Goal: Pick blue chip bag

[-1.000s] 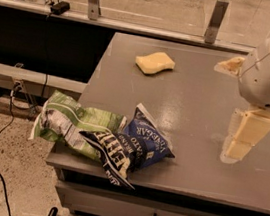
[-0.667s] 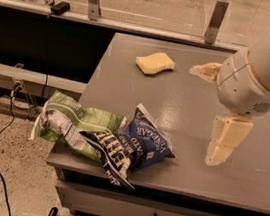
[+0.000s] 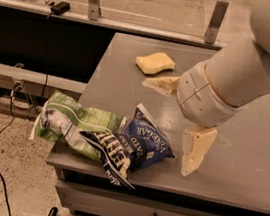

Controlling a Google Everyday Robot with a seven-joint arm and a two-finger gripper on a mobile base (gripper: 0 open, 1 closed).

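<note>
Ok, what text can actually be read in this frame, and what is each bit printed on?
"VINEGAR": white lettering on the blue chip bag.
Large white letters lower on the same bag: creased, not readable as a word.
Green chip bag: print too blurred to read.
Yellow sponge, table and gripper, which is open just right of the blue chip bag: no text visible.

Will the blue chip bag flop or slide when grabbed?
Likely floppy: the blue chip bag looks crumpled. Glossy, it may slip on the table. It overlaps the green chip bag, which might drag along. The open claw hangs just right.
</note>
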